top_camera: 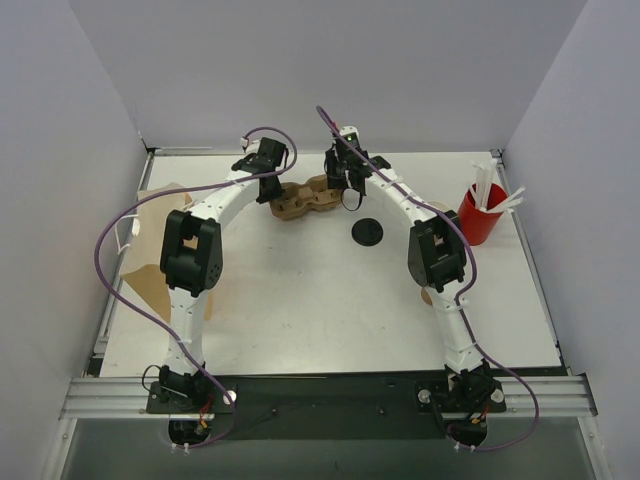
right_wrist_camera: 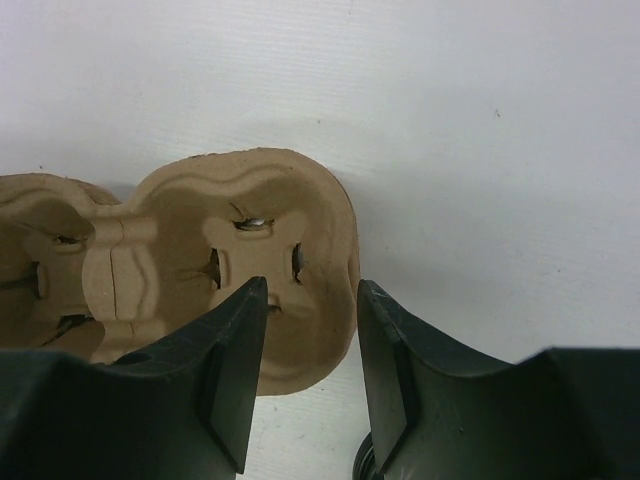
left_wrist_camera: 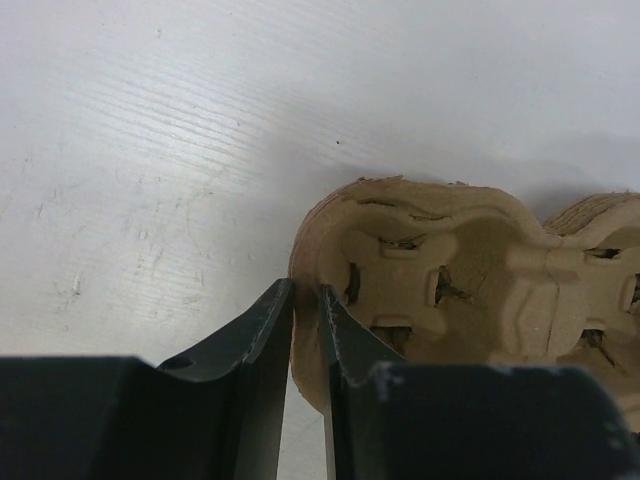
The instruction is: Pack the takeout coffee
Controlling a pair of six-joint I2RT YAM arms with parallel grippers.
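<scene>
Top external: coffee (top_camera: 367, 232) near right tool (top_camera: 345, 194).

The left arm (top_camera: 190, 250) arches toward 1 o'clock, the right arm (top_camera: 437, 255) toward 11. The left gripper (left_wrist_camera: 305, 290) straddles the pulp carrier's rim; the right gripper (right_wrist_camera: 312, 285) gapes.

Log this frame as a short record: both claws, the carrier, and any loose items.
carrier: pulp cup carrier, far centre, visible pockets empty
left claw: part open, straddling the carrier's left rim
right claw: open, straddling its right rim
black lid: flat on table beside carrier
red cup: holds white straws, far right
coffee cup: none clearly visible
</scene>
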